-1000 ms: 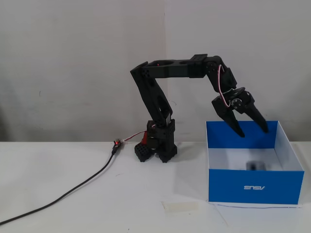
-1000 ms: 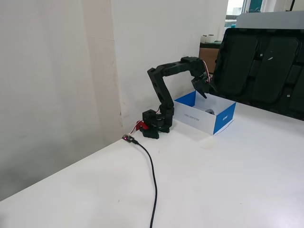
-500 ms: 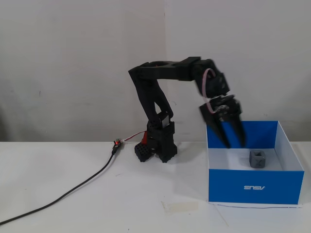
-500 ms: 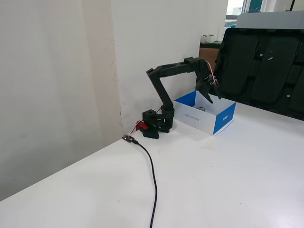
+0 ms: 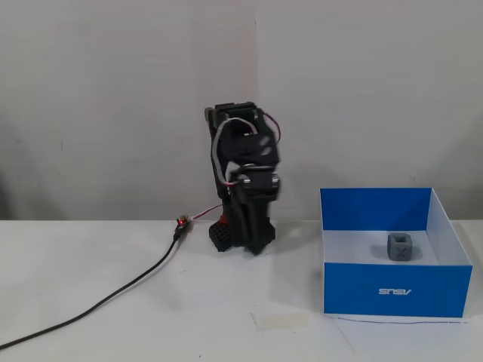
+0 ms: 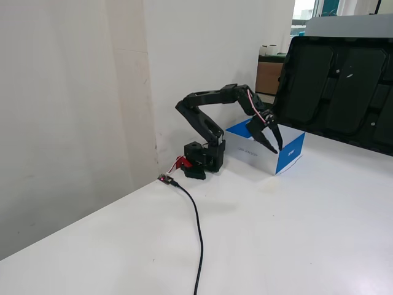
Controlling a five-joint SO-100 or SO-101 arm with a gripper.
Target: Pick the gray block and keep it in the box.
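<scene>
A: Box (image 5: 392, 290) open on top; only the block (image 5: 400, 246) sits on its floor, room all around it.
B: Obstacles on the bench (image 5: 113, 332)?
A: Cable (image 5: 113, 298) at left, arm (image 5: 243, 181) at rear; claw (image 6: 270, 136) shut, empty, beside the box.

I saw a white table (image 6: 295, 233) against a plain pale wall (image 5: 113, 98), black panels (image 6: 334, 80) propped behind, daylight from a window (image 6: 302, 9) beyond.
</scene>
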